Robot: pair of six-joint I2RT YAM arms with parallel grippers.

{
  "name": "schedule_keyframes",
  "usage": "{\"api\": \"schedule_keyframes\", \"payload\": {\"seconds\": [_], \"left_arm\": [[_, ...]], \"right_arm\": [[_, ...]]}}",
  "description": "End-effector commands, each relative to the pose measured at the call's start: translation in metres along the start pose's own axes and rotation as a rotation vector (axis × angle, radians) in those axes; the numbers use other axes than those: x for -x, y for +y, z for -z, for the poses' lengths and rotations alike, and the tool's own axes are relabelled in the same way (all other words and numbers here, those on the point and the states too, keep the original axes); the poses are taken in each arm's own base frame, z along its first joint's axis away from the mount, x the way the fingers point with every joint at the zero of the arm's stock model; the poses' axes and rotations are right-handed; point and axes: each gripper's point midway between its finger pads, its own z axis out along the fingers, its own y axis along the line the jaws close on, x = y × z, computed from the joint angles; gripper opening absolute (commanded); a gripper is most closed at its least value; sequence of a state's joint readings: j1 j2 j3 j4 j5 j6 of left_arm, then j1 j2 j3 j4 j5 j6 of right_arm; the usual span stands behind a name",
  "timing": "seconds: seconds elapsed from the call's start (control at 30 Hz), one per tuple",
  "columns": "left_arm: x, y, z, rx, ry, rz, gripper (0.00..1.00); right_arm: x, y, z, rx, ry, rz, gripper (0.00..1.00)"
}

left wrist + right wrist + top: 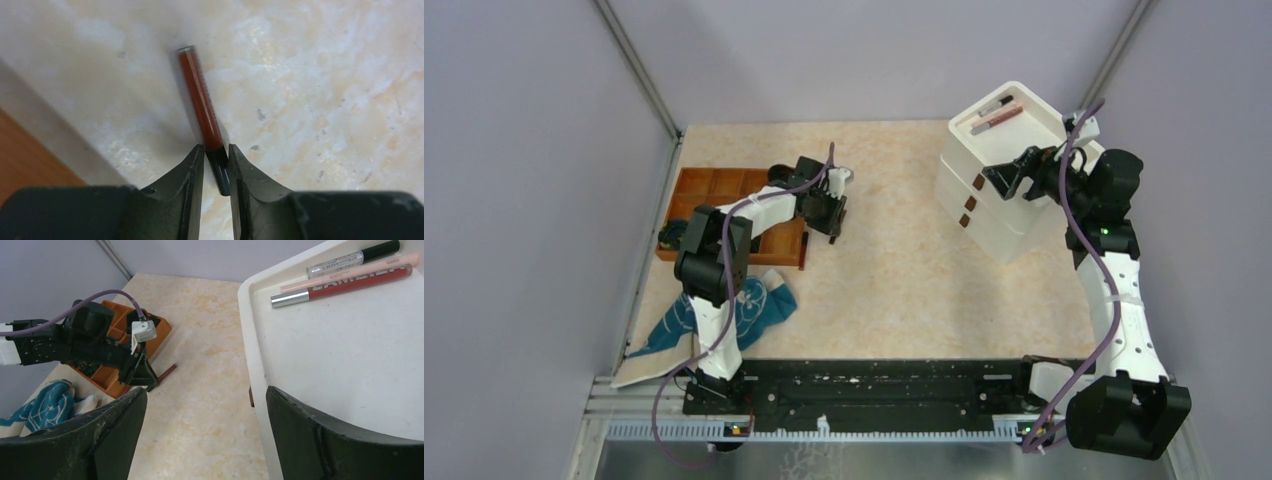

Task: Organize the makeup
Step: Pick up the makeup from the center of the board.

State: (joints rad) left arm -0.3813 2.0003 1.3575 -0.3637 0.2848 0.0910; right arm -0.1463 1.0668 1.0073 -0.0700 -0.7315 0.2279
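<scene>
The left gripper is clenched on the tube, its two fingers pressed against either side of the black cap. The tube's dark red body sticks out beyond the fingertips and lies flat on the table, just off the right side of the tray. The tray is orange and divided into compartments. Something dark sits in its near-left corner, too small to tell.

The cloth, teal and crumpled, lies at the near side of the tray, partly under the left arm.

Well to the right of the tray, across the bare table, stands the box, a white stack of drawers with small brown handles. Its flat top is rimmed. Three makeup sticks lie side by side there, along the back edge: a clear stick with a black cap, a pink pencil, and a red stick with a silver end.

The right gripper hangs above the tray-side edge of the box top. Its jaws are spread wide and hold nothing.
</scene>
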Motion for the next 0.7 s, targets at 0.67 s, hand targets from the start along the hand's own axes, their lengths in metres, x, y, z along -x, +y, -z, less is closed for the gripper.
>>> {"api": "schedule_keyframes", "payload": {"seconds": [0.67], "left_arm": [[0.052, -0.131, 0.117, -0.634, -0.315, -0.308, 0.0]], "right_arm": [[0.028, 0.072, 0.004, 0.298, -0.014, 0.163, 0.88]]}}
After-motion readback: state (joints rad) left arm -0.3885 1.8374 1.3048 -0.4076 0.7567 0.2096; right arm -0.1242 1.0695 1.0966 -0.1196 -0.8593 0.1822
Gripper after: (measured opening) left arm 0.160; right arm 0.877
